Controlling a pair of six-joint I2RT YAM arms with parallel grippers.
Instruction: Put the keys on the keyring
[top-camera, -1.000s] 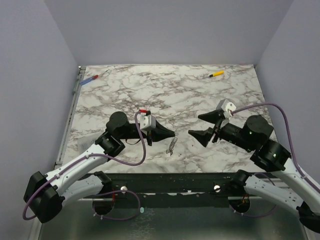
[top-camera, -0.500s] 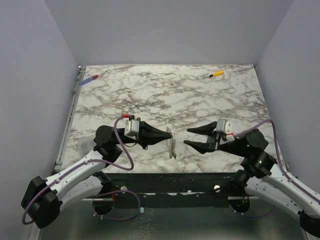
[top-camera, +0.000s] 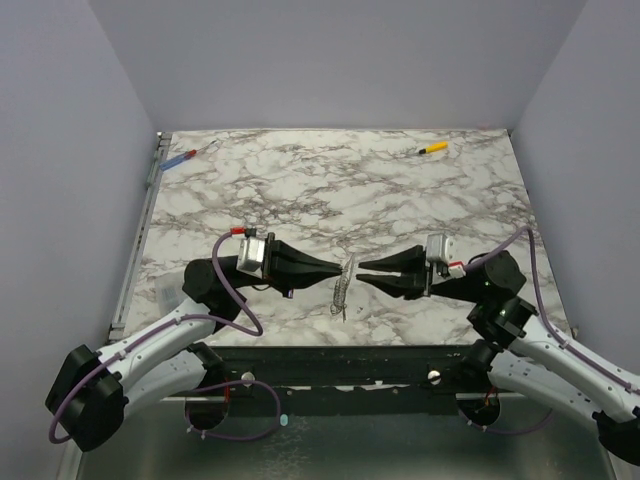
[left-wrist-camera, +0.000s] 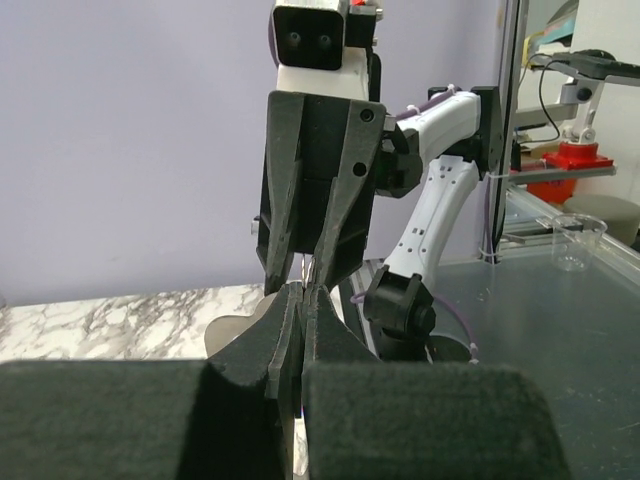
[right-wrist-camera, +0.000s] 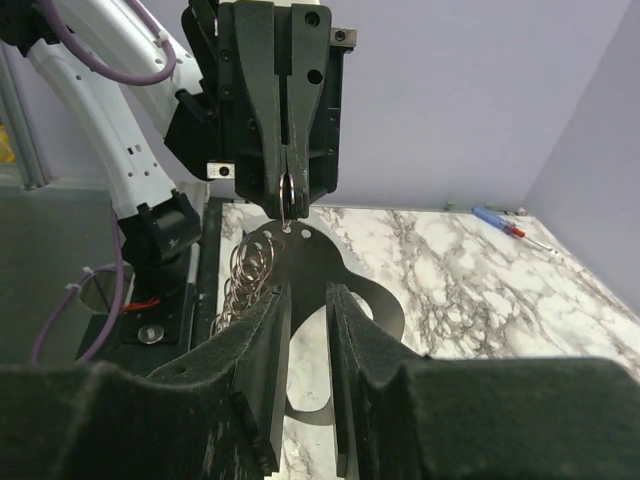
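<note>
My left gripper is shut on a thin dark loop, the keyring, seen edge-on between its fingertips in the right wrist view. The keys, a pale silvery cluster, dangle from the loop well above the marble. In the right wrist view the keys hang left of my own fingers. My right gripper faces the left one tip to tip, a short gap away. The right jaws stand narrowly apart, and the right gripper has nothing between its fingers. The left gripper hides the loop in its own view.
A yellow-handled tool lies at the back right of the marble table. A blue-and-red tool lies at the back left. Both grippers meet close to the table's near edge, above the black base rail.
The left gripper has lifted the cluster a little higher and drawn back left. The right gripper has swung in toward it, and its jaws have narrowed.
</note>
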